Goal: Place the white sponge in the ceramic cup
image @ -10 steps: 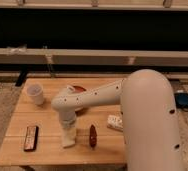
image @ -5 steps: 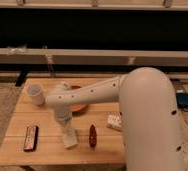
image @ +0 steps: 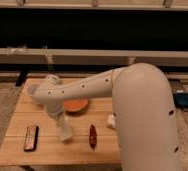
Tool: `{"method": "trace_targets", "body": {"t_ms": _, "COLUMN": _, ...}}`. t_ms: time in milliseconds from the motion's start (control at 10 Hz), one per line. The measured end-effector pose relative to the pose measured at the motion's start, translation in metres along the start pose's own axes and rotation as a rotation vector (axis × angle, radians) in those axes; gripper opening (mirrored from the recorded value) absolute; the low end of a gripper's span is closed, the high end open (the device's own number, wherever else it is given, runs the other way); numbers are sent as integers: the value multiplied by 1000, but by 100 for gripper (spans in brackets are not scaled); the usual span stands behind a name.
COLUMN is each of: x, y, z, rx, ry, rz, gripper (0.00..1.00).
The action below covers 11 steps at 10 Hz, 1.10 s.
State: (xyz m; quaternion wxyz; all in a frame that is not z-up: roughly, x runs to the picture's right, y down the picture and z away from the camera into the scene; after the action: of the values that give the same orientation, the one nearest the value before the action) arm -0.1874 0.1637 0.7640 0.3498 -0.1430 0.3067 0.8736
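White sponge (image: 66, 135) at the gripper (image: 62, 126) (low over wooden table (image: 52, 152)).

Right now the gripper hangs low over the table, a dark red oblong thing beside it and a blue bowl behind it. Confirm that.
Wrong on colour: the camera view shows the bowl is orange, not blue. The gripper does hang low over the table, the dark red oblong thing beside it.
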Motion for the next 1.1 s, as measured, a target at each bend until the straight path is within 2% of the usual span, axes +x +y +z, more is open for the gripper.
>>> {"method": "trace_targets", "body": {"t_ms": 300, "x": -10, "y": 47, "z": -30, "rx": -44, "ry": -80, "rz": -2, "gripper": 0}}
{"method": "trace_targets", "body": {"t_ms": 400, "x": -19, "y": 63, "z": -39, "rx": -60, "ry": -103, "rz": -4, "gripper": 0}}
{"method": "trace_targets", "body": {"t_ms": 800, "x": -62, "y": 119, "z": -54, "rx": -112, "ry": -97, "rz": 11, "gripper": 0}}
{"method": "trace_targets", "body": {"t_ms": 900, "x": -69, "y": 139, "z": -62, "rx": -131, "ry": -91, "rz": 9, "gripper": 0}}
{"method": "trace_targets", "body": {"t_ms": 1100, "x": -71, "y": 162, "z": -74, "rx": -158, "ry": -85, "rz": -7, "gripper": 0}}
